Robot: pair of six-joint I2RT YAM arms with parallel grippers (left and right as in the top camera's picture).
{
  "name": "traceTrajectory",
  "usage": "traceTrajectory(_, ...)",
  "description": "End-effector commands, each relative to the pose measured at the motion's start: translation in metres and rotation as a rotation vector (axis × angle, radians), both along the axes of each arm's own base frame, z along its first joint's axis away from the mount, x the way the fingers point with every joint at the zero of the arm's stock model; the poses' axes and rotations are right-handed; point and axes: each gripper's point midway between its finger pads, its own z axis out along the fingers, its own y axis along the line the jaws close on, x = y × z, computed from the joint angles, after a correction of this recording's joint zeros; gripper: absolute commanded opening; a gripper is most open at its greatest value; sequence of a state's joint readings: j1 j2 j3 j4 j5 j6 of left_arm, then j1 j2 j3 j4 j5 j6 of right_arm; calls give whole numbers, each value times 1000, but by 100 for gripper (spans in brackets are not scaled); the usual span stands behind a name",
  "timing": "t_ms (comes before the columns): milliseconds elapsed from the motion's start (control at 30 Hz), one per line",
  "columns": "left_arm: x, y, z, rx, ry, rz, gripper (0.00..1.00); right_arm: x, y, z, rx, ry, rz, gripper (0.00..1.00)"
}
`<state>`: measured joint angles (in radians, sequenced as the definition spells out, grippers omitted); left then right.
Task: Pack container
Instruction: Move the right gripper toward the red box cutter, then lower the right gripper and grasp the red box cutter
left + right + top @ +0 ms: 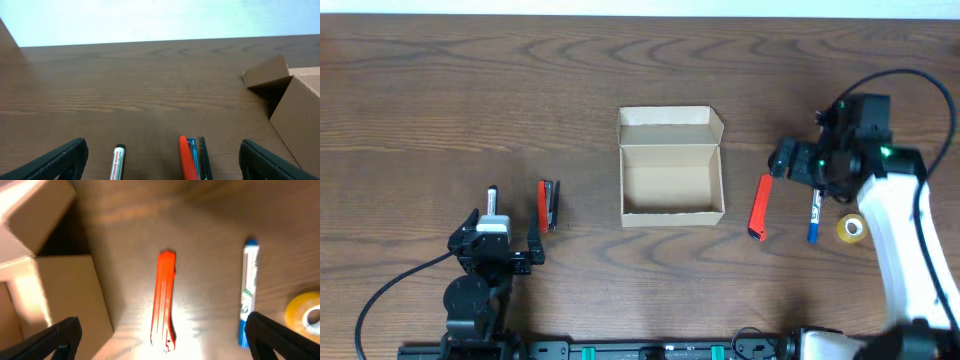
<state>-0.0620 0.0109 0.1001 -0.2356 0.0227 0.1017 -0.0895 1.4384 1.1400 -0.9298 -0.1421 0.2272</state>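
The open container (671, 167) is set mid-frame on the desk (440, 90), bare wood bordering every edge, while the left gripper (162, 146) and right gripper (162, 321) are held spread wide.

Left: white marker (492, 197), red tool (548, 204). Right: orange cutter (759, 207), blue marker (814, 218), yellow tape (852, 228).

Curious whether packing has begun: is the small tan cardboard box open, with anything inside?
Open and empty: the small tan cardboard box has its flap folded back, and only bare floor shows inside.
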Motion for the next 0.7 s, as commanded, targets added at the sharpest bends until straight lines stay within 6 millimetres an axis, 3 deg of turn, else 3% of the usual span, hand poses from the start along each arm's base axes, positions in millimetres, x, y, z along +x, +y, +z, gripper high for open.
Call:
traceTrajectory(0, 0, 0, -14, -1, 31, 2, 95, -4, 2, -18, 38, 99, -14, 99)
traceTrajectory(300, 0, 0, -14, -1, 31, 2, 95, -20, -8, -56, -6, 267, -76, 99)
traceTrajectory(667, 0, 0, -14, -2, 31, 2, 95, -35, 4, -90, 5, 312, -109, 99)
